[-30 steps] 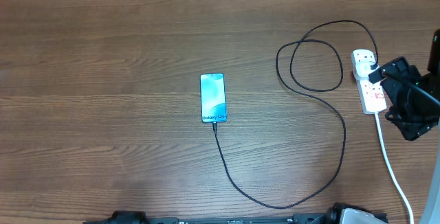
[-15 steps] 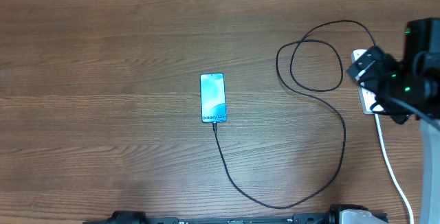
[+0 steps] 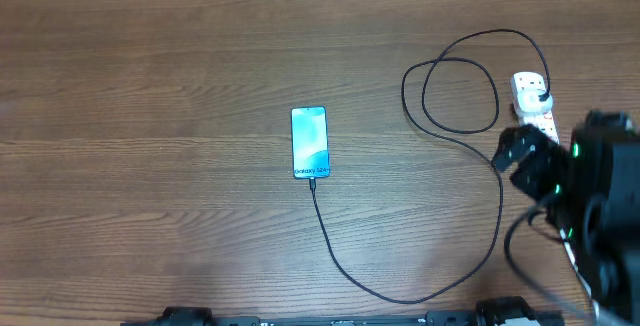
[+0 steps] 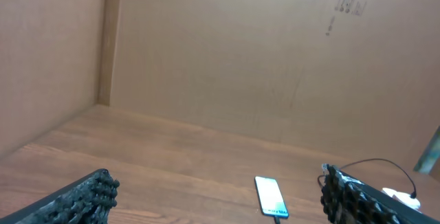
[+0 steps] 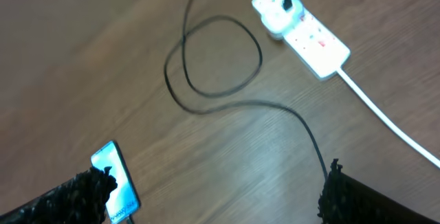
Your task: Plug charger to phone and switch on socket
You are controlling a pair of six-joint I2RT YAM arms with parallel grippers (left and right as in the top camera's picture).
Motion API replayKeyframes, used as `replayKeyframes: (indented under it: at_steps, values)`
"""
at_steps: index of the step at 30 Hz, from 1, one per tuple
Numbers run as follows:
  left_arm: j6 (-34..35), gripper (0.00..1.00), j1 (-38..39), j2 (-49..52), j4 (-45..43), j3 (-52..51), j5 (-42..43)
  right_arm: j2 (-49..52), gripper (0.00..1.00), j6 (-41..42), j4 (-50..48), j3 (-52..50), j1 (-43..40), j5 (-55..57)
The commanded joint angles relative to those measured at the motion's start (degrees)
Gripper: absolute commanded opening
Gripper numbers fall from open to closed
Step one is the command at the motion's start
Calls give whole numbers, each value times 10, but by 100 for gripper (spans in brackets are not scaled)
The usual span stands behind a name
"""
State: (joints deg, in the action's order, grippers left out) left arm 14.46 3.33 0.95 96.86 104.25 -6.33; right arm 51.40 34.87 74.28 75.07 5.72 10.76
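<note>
Looking straight down: the phone point(image 3: 309, 143) lies flat mid-counter point(image 3: 150, 86), screen lit. The charger point(image 3: 322, 222) runs off its near edge, so the tip looks seated, though it's too small to swear to. From there the cable swings out wide, loops once, and ends at a black plug in the far end of the socket point(image 3: 532, 96) over on the right. The right gripper point(image 3: 518, 158) hangs just beside the socket's near end, jaws spread, holding nothing. That arm is blurry and hides the rest of the strip, so I can't tell how the switch is set.

Left wrist cam: the left gripper point(image 4: 218, 183) is spread wide and empty, up off the counter. The phone is small between its fingers, well apart from them.

Right wrist cam: jaws wide again, with the phone at lower left, the cable loop in the middle and the socket upper right, red marks showing.

What worries me is that black cable passing right under the right gripper. If a finger hooks it while the arm moves, the slack gets pulled, and the phone either slides or the connector pops out. Same goes for the thick white cord under the arm: bump it and the whole strip shifts.
</note>
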Motion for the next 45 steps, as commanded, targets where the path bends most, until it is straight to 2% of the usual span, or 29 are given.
replayKeyframes:
  at_steps: [1, 8, 13, 22, 39, 45]
  values:
    - [-7, 100, -4, -7, -1, 0, -7, -90, 100, -12, -70, -118, 1, 12]
    - [-7, 100, -4, -7, -1, 0, -7, -322, 100, -85, -365, -377, 1, 1]
    - [-7, 100, -4, -7, -1, 0, -7, -361, 100, -86, -475, -458, 1, -19]
    - [-7, 100, -4, -7, -1, 0, -7, -361, 100, -84, -550, -497, 1, -57]
    - [-7, 100, -4, -7, -1, 0, -7, -365, 100, -127, -546, -509, 0, -59]
    - [-7, 100, -4, -7, -1, 0, -7, -406, 100, -127, -556, -546, -40, -72]
